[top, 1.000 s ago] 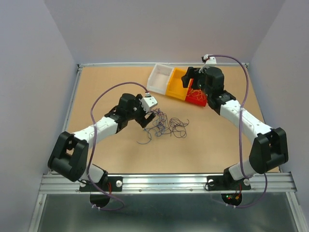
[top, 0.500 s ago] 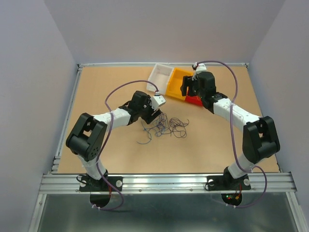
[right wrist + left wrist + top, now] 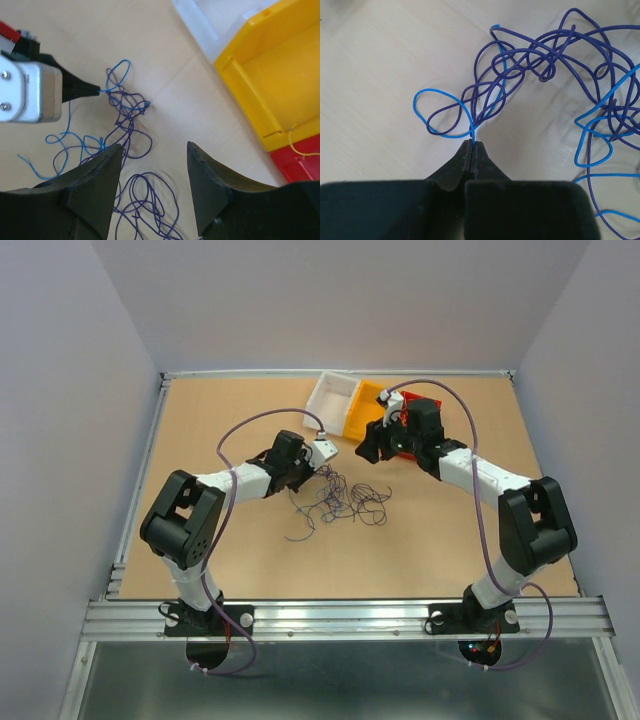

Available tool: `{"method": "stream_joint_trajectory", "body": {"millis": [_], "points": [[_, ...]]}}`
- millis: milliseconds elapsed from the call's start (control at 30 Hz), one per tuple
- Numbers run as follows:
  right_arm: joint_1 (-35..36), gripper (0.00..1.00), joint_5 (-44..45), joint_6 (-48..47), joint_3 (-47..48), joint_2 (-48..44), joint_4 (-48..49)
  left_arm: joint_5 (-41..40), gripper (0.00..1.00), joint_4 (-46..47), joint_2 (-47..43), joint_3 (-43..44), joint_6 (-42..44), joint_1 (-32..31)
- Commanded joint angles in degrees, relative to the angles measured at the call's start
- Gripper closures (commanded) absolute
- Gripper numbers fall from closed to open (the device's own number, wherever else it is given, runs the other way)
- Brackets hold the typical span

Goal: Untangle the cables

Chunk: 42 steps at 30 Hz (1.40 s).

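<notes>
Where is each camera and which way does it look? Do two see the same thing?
Top external: high behind the robot, looking down on the table; left arm and right arm show.
Left wrist: on the left arm, looking down past its shut fingers pinching a blue strand.
Right wrist: on the right arm, looking down between its parted fingers at cables, yellow bin.
Shared: both wrists see the cables; the right also sees the left fingers.

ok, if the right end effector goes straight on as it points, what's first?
Likely the cables: purple and blue loops lie on the table just ahead of the open right end effector. Depth is unclear; nothing else shows in that line.
</notes>
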Motion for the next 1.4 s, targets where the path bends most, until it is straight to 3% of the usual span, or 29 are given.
{"method": "stream_joint_trajectory", "body": {"millis": [0, 300, 800, 933, 1100, 1233, 1367], "points": [[0.3, 0.39, -11.9, -4.0, -0.2, 1.9, 1.6, -0.8, 1.0, 0.0, -2.6, 0.6, 0.4, 0.9], [3.0, 0.36, -18.1, -6.5, 2.0, 5.8, 1.6, 4.5, 1.0, 3.0, -12.3, -3.0, -1.9, 4.8], [8.6, 0.37, -9.4, -4.8, 18.1, 20.8, -4.3, 7.8, 1.0, 6.8, -22.7, -7.3, -3.9, 8.2], [9.1, 0.6, -9.0, -5.5, 20.9, 23.1, -7.5, 8.7, 1.0, 9.0, -26.9, -9.4, -4.4, 9.0], [10.3, 0.7, -6.9, -8.5, 20.8, 22.8, -9.9, 9.0, 1.0, 9.8, -31.2, -10.6, -5.4, 9.6], [10.7, 0.99, -5.6, -10.3, 18.8, 21.4, -10.9, 8.7, 1.0, 9.7, -34.8, -10.3, -6.1, 9.7], [11.0, 0.99, -6.7, -12.0, 16.0, 17.9, -10.9, 9.3, 1.0, 8.6, -42.0, -8.3, -7.5, 9.7]]}}
